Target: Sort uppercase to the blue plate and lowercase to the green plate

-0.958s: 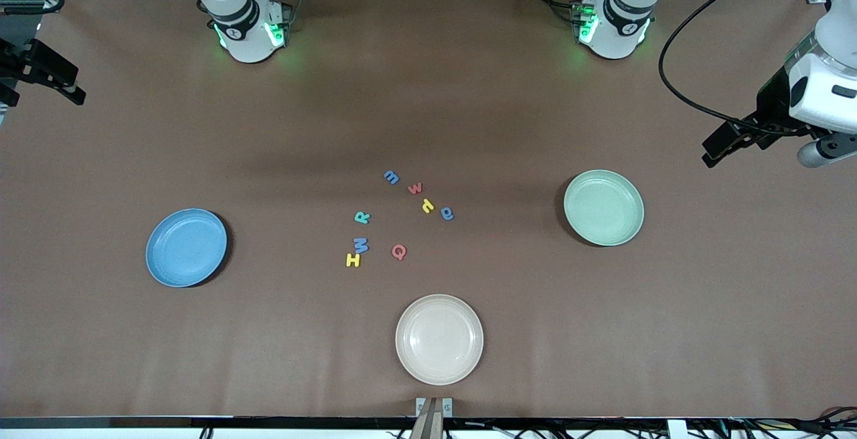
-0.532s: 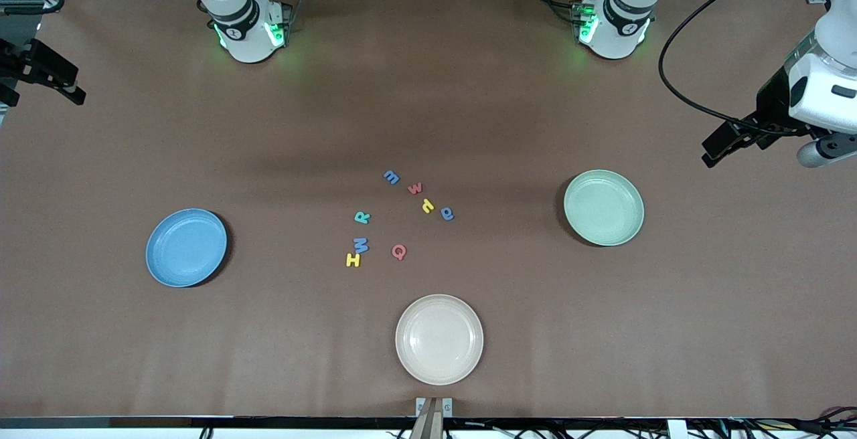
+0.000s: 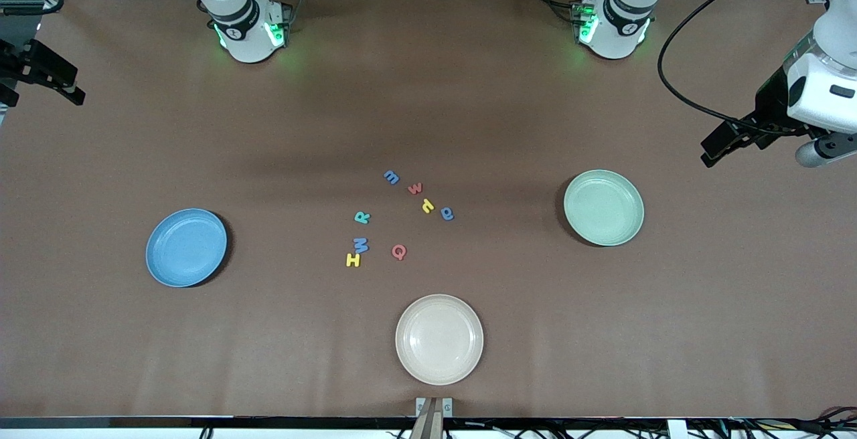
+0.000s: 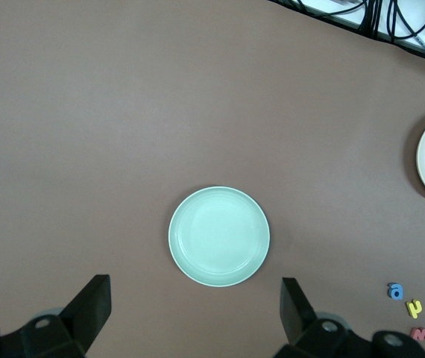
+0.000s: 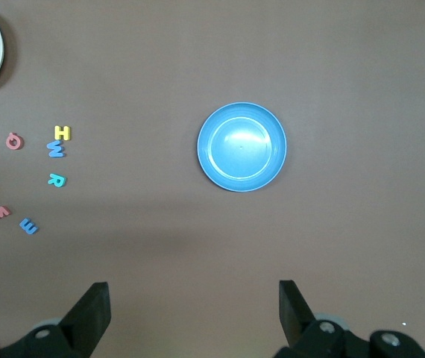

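No letter shifted over the last second, plates unmoved; only a faint drift at the right wrist. Left gripper (image 4: 194, 298) spread wide, empty, up at two o'clock of green plate (image 3: 603, 207). Right gripper (image 5: 194, 298) likewise spread, empty, waiting at ten o'clock of blue plate (image 3: 186, 247). Uppercase letters (image 3: 361, 245) mid-table, three o'clock of blue plate. Lowercase letters (image 3: 415, 189) at one o'clock of those. Sorting apparently not begun; first pick pending.

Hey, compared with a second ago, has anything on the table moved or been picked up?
Nothing visibly changed. All eight letters lie loose mid-table between the blue plate, the green plate and the cream plate, all three empty. The left tool and the right tool wait open, up at their own ends of the table, holding nothing.
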You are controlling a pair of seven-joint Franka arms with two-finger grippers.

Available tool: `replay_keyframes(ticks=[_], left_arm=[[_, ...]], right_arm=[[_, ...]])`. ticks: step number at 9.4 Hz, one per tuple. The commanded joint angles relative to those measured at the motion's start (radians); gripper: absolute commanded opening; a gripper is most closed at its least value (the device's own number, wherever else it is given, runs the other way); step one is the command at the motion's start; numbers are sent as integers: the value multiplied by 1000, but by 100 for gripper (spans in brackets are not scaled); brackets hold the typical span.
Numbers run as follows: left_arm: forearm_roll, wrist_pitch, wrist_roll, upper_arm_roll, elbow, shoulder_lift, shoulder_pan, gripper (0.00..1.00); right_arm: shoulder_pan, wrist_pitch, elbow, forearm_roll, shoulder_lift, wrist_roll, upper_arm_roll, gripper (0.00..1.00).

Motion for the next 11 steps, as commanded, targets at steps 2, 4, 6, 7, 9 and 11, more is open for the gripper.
replay_keyframes(ticks=[2, 4, 6, 7, 9, 11], left_arm=[[32, -23, -26, -11, 14, -4, 3, 100], [32, -23, -27, -11, 14, -1, 3, 100], [32, -25, -26, -22, 14, -1, 3, 100], [32, -26, -26, -22, 14, -1, 3, 100], [30, -26, -24, -31, 14, 4, 3, 100], [18, -25, -13, -47, 14, 52, -10, 100]], right_arm=[[-8, -26, 26, -9, 10, -11, -2, 100], [-5, -29, 24, -9, 10, -13, -2, 100], [-5, -34, 22, -7, 12, -13, -2, 100], [-8, -34, 22, -9, 12, -13, -2, 100], [-22, -34, 22, -12, 12, -14, -4, 100], [-20, -34, 21, -10, 28, -14, -4, 100]])
